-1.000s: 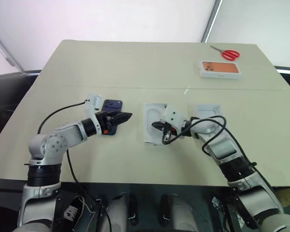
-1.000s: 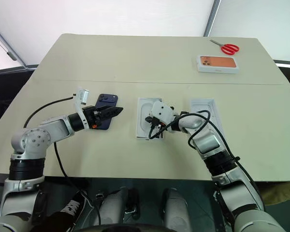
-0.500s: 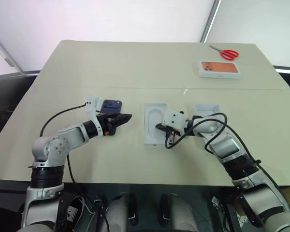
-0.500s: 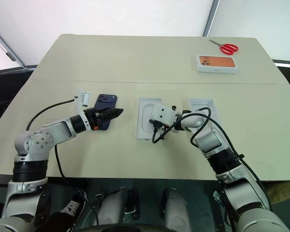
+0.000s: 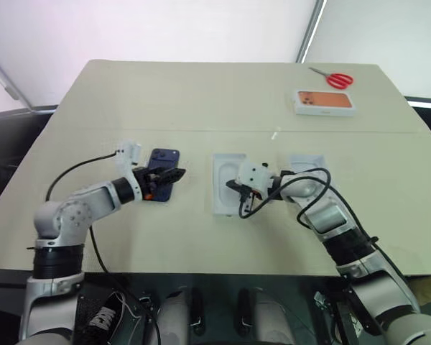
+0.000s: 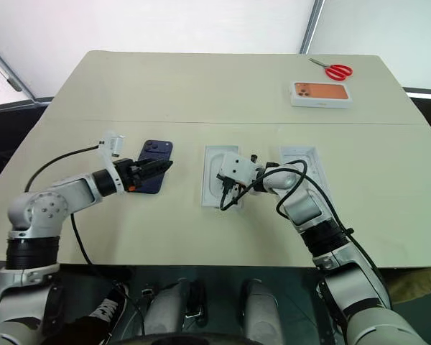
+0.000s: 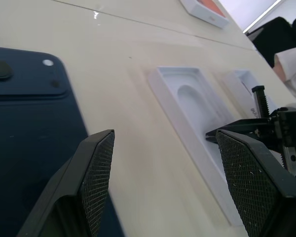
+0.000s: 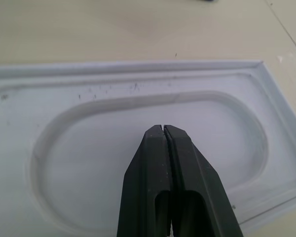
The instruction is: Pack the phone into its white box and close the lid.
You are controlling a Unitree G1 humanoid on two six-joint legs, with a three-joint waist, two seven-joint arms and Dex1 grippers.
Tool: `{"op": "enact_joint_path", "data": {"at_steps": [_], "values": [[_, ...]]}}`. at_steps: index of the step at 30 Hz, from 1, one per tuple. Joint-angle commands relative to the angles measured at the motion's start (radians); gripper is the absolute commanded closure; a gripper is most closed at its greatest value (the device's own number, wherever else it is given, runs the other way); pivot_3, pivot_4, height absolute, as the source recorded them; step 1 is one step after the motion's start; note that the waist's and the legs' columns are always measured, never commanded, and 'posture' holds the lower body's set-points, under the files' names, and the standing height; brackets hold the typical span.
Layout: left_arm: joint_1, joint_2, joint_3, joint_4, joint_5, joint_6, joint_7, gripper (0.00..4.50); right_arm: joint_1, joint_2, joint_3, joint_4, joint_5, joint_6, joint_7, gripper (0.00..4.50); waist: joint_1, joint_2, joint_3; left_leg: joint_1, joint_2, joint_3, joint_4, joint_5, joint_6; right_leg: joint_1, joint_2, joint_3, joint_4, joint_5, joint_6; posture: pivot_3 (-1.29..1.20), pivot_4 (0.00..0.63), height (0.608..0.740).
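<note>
**Phone flat on the table under an open left gripper**

Phone (image 5: 160, 185) lies on its face on the tan table (image 5: 201, 100), camera cluster up and toward the far edge. The left gripper (image 5: 167, 177) hangs just over it with its two black fingers (image 7: 96, 170) spread wide and nothing between them; in the left wrist view the dark blue back runs under the nearer finger, though whether that finger touches it cannot be told. The gripper points toward the middle of the table.

The right gripper (image 6: 223, 185) has its fingertips (image 8: 163, 136) pressed together, closed on nothing. It hovers over a white tray with a rounded oval recess (image 5: 225, 188) that lies to the right of the phone, apart from it; the right wrist view shows the closed tips above the recess floor, and contact is not clear.

Further right, partly hidden behind the right forearm and its black cable, lies another white tray (image 6: 302, 159). The helper names do not settle from these views which of the two trays is the white box and which is the lid, so I cannot tell; both lie open side up, and the phone is in neither.

At the far right corner of the table sits a white box with an orange phone picture (image 5: 325, 102), and just beyond it a pair of red-handled scissors (image 5: 335, 77).
</note>
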Motion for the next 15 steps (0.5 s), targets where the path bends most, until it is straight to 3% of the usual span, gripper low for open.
{"op": "enact_joint_path", "data": {"at_steps": [1, 5, 15], "values": [[-0.029, 0.061, 0.035, 0.049, 0.042, -0.046, -0.053, 1.02, -0.097, 0.061, -0.072, -0.016, 0.073, 0.039, -0.023, 4.45, -0.003, 0.0, 0.0, 0.0, 0.0, 0.001, 0.0, 0.0, 0.0, -0.001, 0.001, 0.0, 0.0, 0.0, 0.0, 0.0, 0.15, 0.738], [-0.057, 0.126, 0.038, 0.165, 0.09, -0.079, -0.108, 1.02, -0.159, 0.159, -0.076, 0.0, 0.105, 0.108, -0.048, 4.45, -0.003, 0.0, 0.0, 0.0, 0.001, 0.001, -0.004, 0.002, -0.003, -0.002, 0.002, 0.001, 0.0, 0.0, 0.0, 0.0, 0.15, 0.738], [-0.137, 0.188, -0.013, 0.414, 0.192, -0.094, -0.266, 1.02, -0.289, 0.349, 0.055, 0.22, 0.003, 0.225, -0.128, 4.45, -0.005, 0.0, 0.0, 0.001, 0.0, 0.003, -0.01, 0.005, -0.007, -0.005, 0.003, 0.001, 0.001, 0.0, -0.001, 0.0, 0.15, 0.738]]}}
